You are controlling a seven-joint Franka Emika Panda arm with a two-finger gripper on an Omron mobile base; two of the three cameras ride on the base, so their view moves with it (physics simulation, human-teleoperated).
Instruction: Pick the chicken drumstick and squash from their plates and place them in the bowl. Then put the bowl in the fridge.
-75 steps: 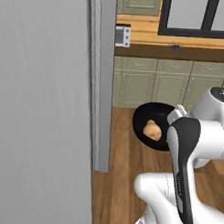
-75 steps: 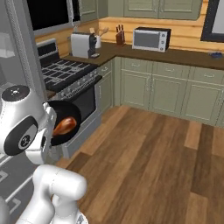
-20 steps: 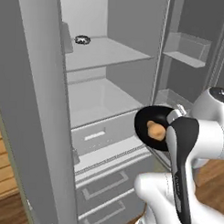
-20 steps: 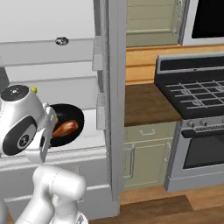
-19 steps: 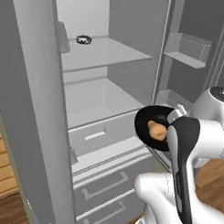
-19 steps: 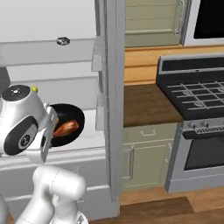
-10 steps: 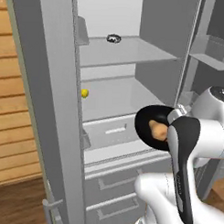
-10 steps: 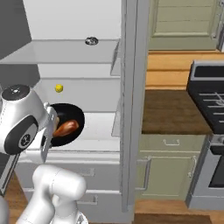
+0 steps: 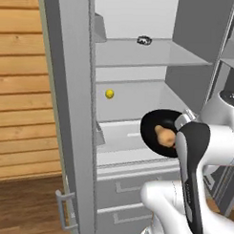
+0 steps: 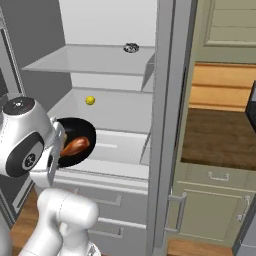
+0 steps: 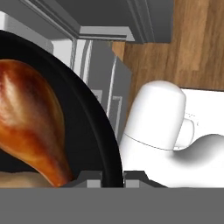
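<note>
My gripper (image 11: 113, 178) is shut on the rim of the glossy black bowl (image 11: 105, 140), held tilted in front of the open fridge (image 9: 66, 112). Inside the bowl lies the golden-brown chicken drumstick (image 11: 30, 127), with a pale tan edge of the squash (image 11: 15, 180) below it. The bowl (image 9: 154, 134) hangs just before the fridge's middle shelf (image 9: 129, 107), with the squash (image 9: 162, 135) showing in it. From the right, the bowl (image 10: 77, 142) and the drumstick (image 10: 75, 146) sit level with that shelf. The plates are out of view.
A small yellow ball (image 9: 109, 94) rests on the middle shelf, and a dark ring-shaped thing (image 9: 144, 40) on the upper shelf. Drawers (image 10: 105, 200) lie below the shelf. The fridge's door edge (image 10: 165, 125) stands right of the bowl, with cabinets (image 10: 215, 210) beyond.
The whole picture has shifted as the base moved, bringing the fridge's shelves squarely in front. The bowl stays held in the same place beside the arm.
</note>
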